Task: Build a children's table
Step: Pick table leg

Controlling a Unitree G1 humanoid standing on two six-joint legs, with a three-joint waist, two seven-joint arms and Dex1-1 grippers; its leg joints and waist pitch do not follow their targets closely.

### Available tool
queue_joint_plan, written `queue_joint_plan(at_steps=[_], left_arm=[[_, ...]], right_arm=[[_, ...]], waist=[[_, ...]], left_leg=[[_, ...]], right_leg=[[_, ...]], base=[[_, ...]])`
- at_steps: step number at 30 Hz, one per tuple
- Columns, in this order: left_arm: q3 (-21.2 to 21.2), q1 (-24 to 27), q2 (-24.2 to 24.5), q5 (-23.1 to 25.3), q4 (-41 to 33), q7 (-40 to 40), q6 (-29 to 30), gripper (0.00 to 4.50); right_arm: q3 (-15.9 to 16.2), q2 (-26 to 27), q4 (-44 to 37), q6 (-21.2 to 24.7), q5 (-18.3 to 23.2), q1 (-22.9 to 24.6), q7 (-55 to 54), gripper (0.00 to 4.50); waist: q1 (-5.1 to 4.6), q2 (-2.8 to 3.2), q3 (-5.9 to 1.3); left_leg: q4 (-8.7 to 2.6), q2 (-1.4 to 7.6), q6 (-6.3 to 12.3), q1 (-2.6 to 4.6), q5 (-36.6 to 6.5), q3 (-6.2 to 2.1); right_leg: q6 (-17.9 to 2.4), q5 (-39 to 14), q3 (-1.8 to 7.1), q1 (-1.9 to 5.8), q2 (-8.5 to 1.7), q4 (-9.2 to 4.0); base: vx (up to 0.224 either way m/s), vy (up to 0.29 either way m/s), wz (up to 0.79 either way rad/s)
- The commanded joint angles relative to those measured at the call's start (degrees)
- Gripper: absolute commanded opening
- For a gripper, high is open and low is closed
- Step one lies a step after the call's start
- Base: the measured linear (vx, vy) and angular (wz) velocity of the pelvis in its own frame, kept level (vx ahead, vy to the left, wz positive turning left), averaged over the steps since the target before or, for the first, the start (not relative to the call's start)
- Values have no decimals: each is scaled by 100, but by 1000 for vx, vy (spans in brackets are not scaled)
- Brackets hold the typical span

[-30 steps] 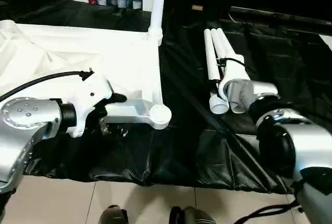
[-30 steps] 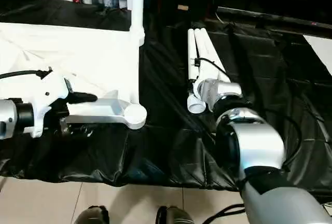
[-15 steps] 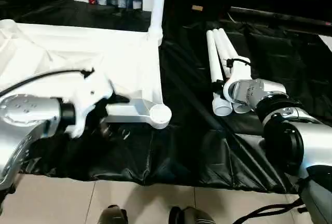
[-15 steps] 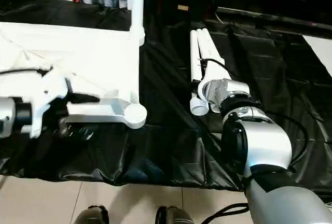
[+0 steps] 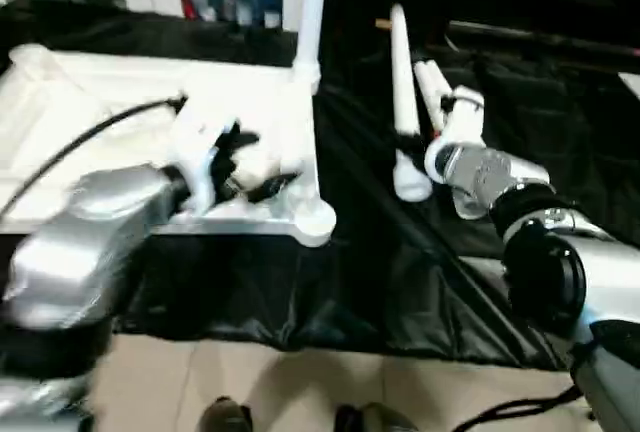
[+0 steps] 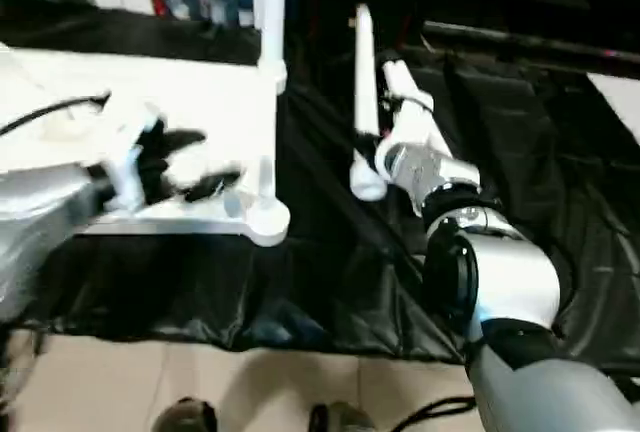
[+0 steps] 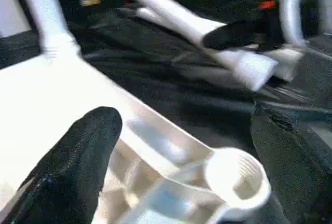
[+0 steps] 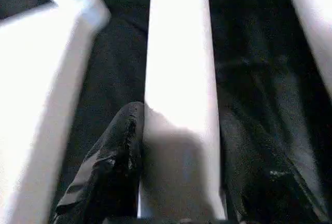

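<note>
While the black-covered work table (image 5: 400, 282) is carrying every part, the nearest piece is the white table top (image 5: 120, 102), lying underside up at the robot's left so that its ribs and corner sockets face upward, ready to take legs. Its near corner socket (image 7: 236, 175) is gaping open and holding nothing, a threaded ring waiting for a leg end. The left gripper (image 7: 181, 167) is hanging over that corner with its black fingers (image 7: 78, 156) spread wide on either side of the socket, gripping nothing; this looks like a move up towards the loose leg, to help take hold of it. Farther along the same edge, one leg (image 5: 312, 2) is already standing upright in the far corner socket.

To the right, the right gripper (image 8: 179, 182) is closing narrowly on a loose leg (image 5: 402, 92), one finger pressed against each side of the tube near its flared end, probably so that the end can be steered into the open socket. That leg is tilting up off the cloth, apart from the remaining legs (image 5: 440, 87), which are lying just beside it on the table.
</note>
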Motion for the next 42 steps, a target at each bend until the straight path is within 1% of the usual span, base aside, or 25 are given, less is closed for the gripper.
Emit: queue_joint_plan(at_steps=[1, 2, 3, 4, 5, 6, 7, 9, 11, 12, 13, 14, 15, 16, 17, 18, 22, 27, 29, 32, 34, 37, 39, 40, 42], left_arm=[[-14, -127, -174, -15, 194, 185, -64, 450], [262, -421, -704, -265, 581, 478, 6, 450], [474, -608, -1025, -447, 782, 673, 57, 450], [591, -718, -1197, -542, 899, 787, 85, 450], [806, -924, -1482, -768, 1087, 938, 157, 450], [863, -982, -1554, -833, 1140, 970, 173, 450], [1030, -1148, -1761, -1024, 1295, 1078, 151, 450], [1249, -1355, -1975, -1217, 1512, 1274, 163, 450], [1385, -1475, -2102, -1383, 1634, 1350, 190, 450], [1499, -1601, -2218, -1517, 1757, 1432, 217, 450], [1572, -1699, -2308, -1598, 1863, 1487, 220, 450], [1587, -1728, -2331, -1615, 1898, 1500, 225, 450], [1587, -1750, -2379, -1636, 1934, 1494, 241, 450], [1615, -1771, -2424, -1643, 1956, 1503, 267, 450], [1690, -1792, -2521, -1704, 1976, 1563, 321, 450], [1700, -1795, -2533, -1712, 1978, 1571, 328, 450], [1665, -1737, -2654, -1757, 1968, 1672, 381, 450], [1851, -1789, -2807, -2106, 2018, 1755, 448, 450], [2018, -1857, -2875, -2417, 1971, 1676, 512, 450], [2092, -1866, -2882, -2628, 1859, 1507, 618, 450], [2030, -1839, -2836, -2574, 1845, 1514, 639, 422], [1998, -1831, -2816, -2543, 1870, 1547, 662, 411], [1993, -1824, -2804, -2562, 1839, 1620, 641, 400], [1992, -1810, -2796, -2556, 1803, 1655, 624, 372], [1989, -1781, -2780, -2596, 1747, 1648, 605, 370]], right_arm=[[-73, -36, -274, -136, 125, 9, 268, 184], [-131, 11, -564, -199, 298, 127, 786, 184], [-132, 43, -812, -197, 420, 243, 1090, 184], [-130, 60, -948, -196, 488, 306, 1254, 184], [-99, 125, -1458, -4, 703, 554, 1613, 184], [-88, 144, -1614, 65, 767, 631, 1713, 184], [-3, 192, -2106, 242, 917, 893, 2000, 184], [127, 238, -2817, 580, 1109, 1245, 2178, 184], [213, 256, -3332, 863, 1260, 1490, 2223, 184], [288, 269, -3864, 1135, 1422, 1742, 2232, 184], [352, 281, -4332, 1348, 1556, 1967, 2257, 183], [377, 287, -4501, 1422, 1609, 2048, 2274, 183], [444, 302, -4916, 1574, 1767, 2258, 2350, 183], [468, 315, -5128, 1643, 1839, 2372, 2412, 183], [534, 331, -5534, 1771, 2006, 2597, 2546, 183], [543, 333, -5585, 1787, 2027, 2626, 2563, 183], [749, 360, -6239, 2021, 2239, 3081, 2863, 183], [944, 366, -6977, 2493, 2624, 3493, 3031, 183], [1067, 353, -7212, 2675, 2703, 3620, 3003, 183], [1207, 342, -7335, 2784, 2754, 3691, 3023, 183], [1237, 354, -7374, 2812, 2763, 3699, 3012, 183], [1265, 349, -7329, 2797, 2723, 3656, 3017, 183], [1271, 350, -7317, 2804, 2711, 3636, 2958, 183], [1280, 357, -7297, 2785, 2680, 3618, 2916, 183], [1285, 362, -7287, 2787, 2652, 3596, 2878, 183]], waist=[[27, 129, -637], [25, 160, -652], [49, 170, -668], [45, 148, -667], [67, 175, -689], [90, 145, -684], [85, 126, -703], [121, 132, -710], [151, 118, -712], [150, 105, -708], [180, 107, -701], [196, 113, -712], [187, 86, -706], [211, 99, -707], [198, 102, -696], [206, 106, -692], [228, 84, -683], [261, 65, -683], [261, 49, -681], [269, 63, -680], [259, 66, -664], [251, 72, -641], [254, 60, -655], [253, 52, -658], [264, 41, -665]], left_leg=[[-303, 50, -114, 76, -970, 12], [-305, 50, -78, 55, -909, 1], [-286, 65, -28, 80, -930, 13], [-289, 48, 14, 59, -904, 15], [-292, 61, 59, 60, -836, -6], [-288, 51, 164, 58, -789, 1], [-293, 49, 241, 51, -673, -14], [-283, 47, 334, 59, -599, -10], [-275, 23, 399, 66, -510, -1], [-284, 30, 391, 50, -503, -14], [-280, 14, 386, 76, -535, 3], [-288, 45, 375, 84, -561, -16], [-300, 43, 323, 65, -624, -20], [-300, 48, 306, 89, -653, -15], [-306, 59, 257, 82, -719, -21], [-306, 54, 258, 92, -723, -10], [-317, 57, 225, 82, -785, -25], [-317, 55, 212, 64, -762, -32], [-316, 50, 192, 64, -735, -27], [-323, 60, 163, 77, -782, -35], [-343, 77, 115, 99, -914, -41], [-373, 91, 34, 139, -1113, -53], [-382, 96, 11, 132, -1053, -62], [-382, 98, 12, 127, -996, -59], [-375, 95, 24, 124, -928, -51]], right_leg=[[-1271, -457, 297, 465, -370, -378], [-1292, -439, 290, 480, -371, -366], [-1320, -332, 299, 468, -374, -384], [-1330, -306, 292, 491, -361, -399], [-1380, -219, 277, 494, -373, -375], [-1361, -104, 282, 514, -367, -401], [-1409, -26, 266, 521, -354, -383], [-1420, 9, 265, 528, -363, -407], [-1367, -26, 266, 530, -346, -425], [-1351, -166, 256, 534, -356, -432], [-1281, -268, 259, 523, -340, -470], [-1235, -405, 256, 519, -370, -464], [-1166, -637, 241, 524, -373, -487], [-1123, -731, 242, 511, -377, -502], [-1055, -927, 240, 489, -381, -517], [-1007, -934, 244, 490, -365, -533], [-861, -1222, 238, 481, -388, -567], [-762, -1357, 234, 478, -391, -582], [-716, -1415, 232, 472, -390, -592], [-700, -1478, 228, 453, -398, -601], [-672, -1662, 220, 441, -401, -631], [-567, -1946, 212, 427, -421, -679], [-545, -1878, 216, 446, -431, -665], [-553, -1775, 220, 446, -429, -657], [-589, -1652, 230, 448, -434, -644]], base=[[0, 0, 0], [0, 0, 0], [0, 0, 0], [0, 0, 0], [0, 0, 0], [0, 0, 0], [0, 0, 0], [0, 0, 0], [0, 0, 0], [0, 0, 0], [0, 0, 0], [0, 0, 0], [0, 0, 0], [0, 0, 0], [0, 0, 0], [0, 0, 0], [0, 0, 0], [0, 0, 0], [0, 0, 0], [0, 0, 0], [0, 0, 0], [0, 0, 0], [0, 0, 0], [0, 0, 0], [0, 0, 0]])
